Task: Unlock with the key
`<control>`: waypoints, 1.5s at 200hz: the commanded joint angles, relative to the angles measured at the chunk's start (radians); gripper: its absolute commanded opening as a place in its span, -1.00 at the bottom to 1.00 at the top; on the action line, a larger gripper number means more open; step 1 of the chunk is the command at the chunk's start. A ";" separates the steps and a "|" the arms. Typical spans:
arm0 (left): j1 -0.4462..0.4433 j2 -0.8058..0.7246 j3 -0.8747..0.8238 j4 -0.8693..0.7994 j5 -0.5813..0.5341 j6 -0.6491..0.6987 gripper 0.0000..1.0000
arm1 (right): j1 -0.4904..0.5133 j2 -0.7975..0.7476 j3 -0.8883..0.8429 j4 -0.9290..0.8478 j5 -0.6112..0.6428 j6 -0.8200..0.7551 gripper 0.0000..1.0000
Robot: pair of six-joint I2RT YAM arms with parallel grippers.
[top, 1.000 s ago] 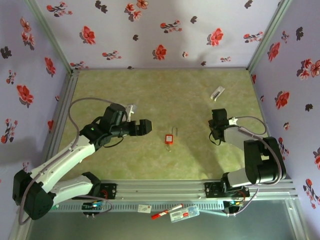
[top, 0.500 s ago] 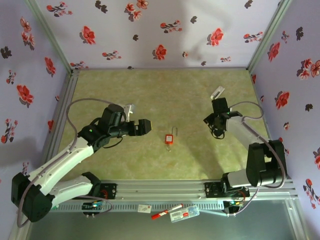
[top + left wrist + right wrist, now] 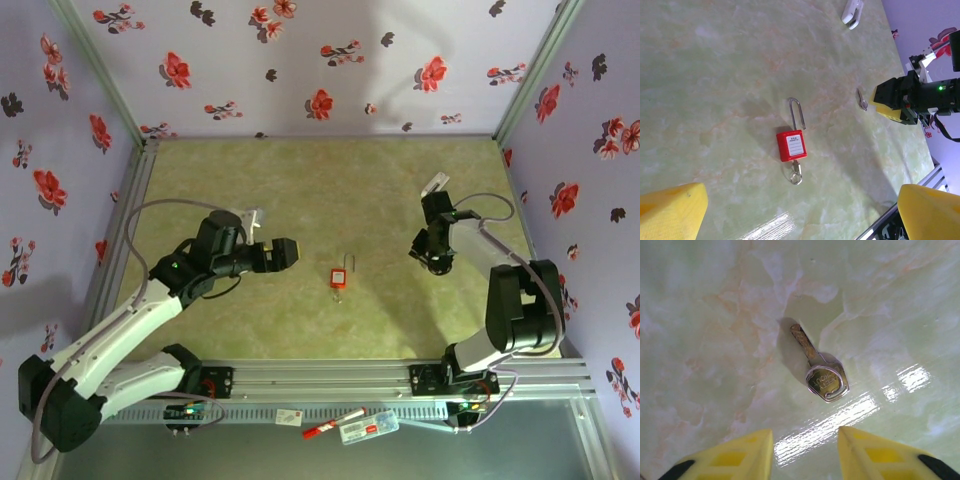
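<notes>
The key, small and grey metal with a rounded head, lies flat on the green table, its blade pointing away from my right gripper. That gripper is open, and its yellow fingertips hover just short of the key's head with nothing between them. The left wrist view shows the key just left of the right gripper. A red padlock with a thin shackle lies mid-table, with a small metal ring piece at its base. My left gripper is open, left of the padlock and clear of it.
A small white clip-like piece lies at the back right, near the right arm. Flowered walls close in the table on three sides. Cards and a pen lie on the ledge beyond the front rail.
My right arm has reached out and turned its wrist, and the gripper now points down over the key. The left arm has drifted slightly left. The padlock has not moved.
</notes>
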 commanded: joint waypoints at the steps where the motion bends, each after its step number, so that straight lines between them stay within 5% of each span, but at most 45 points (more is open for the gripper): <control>1: 0.012 -0.026 -0.013 -0.024 -0.012 0.002 0.95 | -0.017 0.023 0.010 -0.012 -0.011 -0.080 -0.27; 175: 0.020 -0.026 -0.019 -0.028 -0.013 -0.005 0.95 | -0.046 0.207 0.119 -0.066 0.064 -0.272 -0.32; 300: 0.023 0.006 -0.023 0.003 -0.013 -0.005 0.95 | -0.060 0.183 0.111 -0.095 0.080 -0.269 -0.52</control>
